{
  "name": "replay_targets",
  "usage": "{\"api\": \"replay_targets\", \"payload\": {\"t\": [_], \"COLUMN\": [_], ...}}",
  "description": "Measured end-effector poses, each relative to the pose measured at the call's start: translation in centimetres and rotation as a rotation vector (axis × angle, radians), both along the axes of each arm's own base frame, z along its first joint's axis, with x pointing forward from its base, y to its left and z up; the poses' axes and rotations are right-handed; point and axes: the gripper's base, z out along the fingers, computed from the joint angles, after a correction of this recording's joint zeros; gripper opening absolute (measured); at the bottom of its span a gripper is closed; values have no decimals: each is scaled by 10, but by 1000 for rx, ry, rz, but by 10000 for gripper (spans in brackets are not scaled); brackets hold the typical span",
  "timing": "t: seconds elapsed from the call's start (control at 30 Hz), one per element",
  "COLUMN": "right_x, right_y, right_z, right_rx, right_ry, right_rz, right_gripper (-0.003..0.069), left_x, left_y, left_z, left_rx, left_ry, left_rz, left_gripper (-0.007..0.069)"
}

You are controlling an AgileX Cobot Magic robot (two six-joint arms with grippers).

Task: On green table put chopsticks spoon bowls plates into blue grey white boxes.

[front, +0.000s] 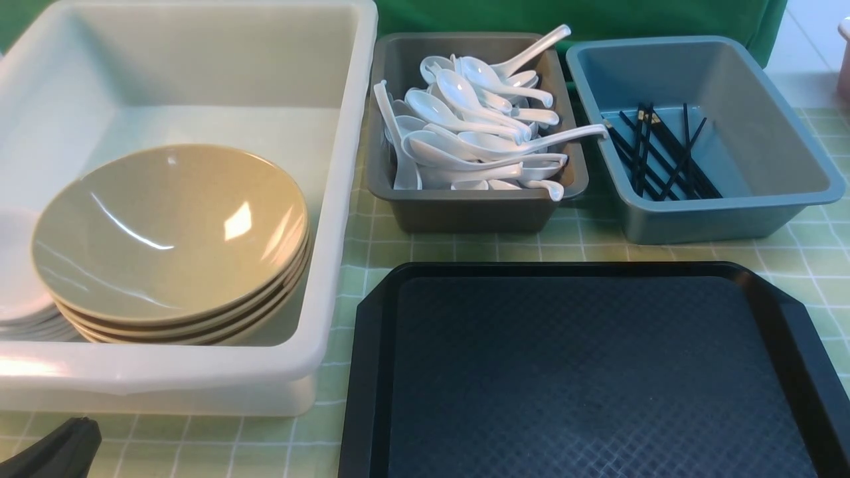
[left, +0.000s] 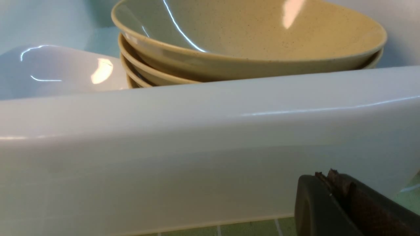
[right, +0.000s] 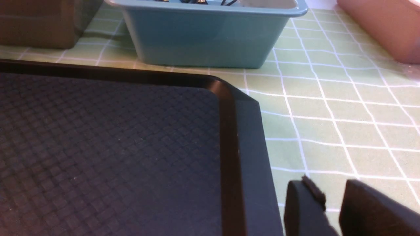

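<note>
Tan bowls stack in the white box, spoons fill the grey, chopsticks the blue.

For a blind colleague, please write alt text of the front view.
Three tubs stand on a green table: a white one with stacked bowls, a grey one heaped with spoons, a blue one with chopsticks. A black tray lies nearer.

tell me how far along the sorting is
Looks finished. Done: the bowls are stacked beside the plates in the white box, the spoons fill the grey box, the chopsticks lie in the blue box. In hand: nothing; both grippers are empty. Left: nothing visible on the black tray.
</note>
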Motion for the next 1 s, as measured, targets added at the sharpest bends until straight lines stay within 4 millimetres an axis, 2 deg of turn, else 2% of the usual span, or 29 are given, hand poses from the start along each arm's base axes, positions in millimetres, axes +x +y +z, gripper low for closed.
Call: {"api": "replay_targets", "payload": {"t": [1.0], "right_x": [0], "right_y": [0], "right_z": [0], "right_rx": [0], "right_ry": [0], "right_rz": [0], "right_gripper": [206], "left_x": [0], "left_y": [0], "left_z": [0], "left_rx": [-1], "left_ry": [-1], "left_rz": [0], "left_gripper": [-2]}}
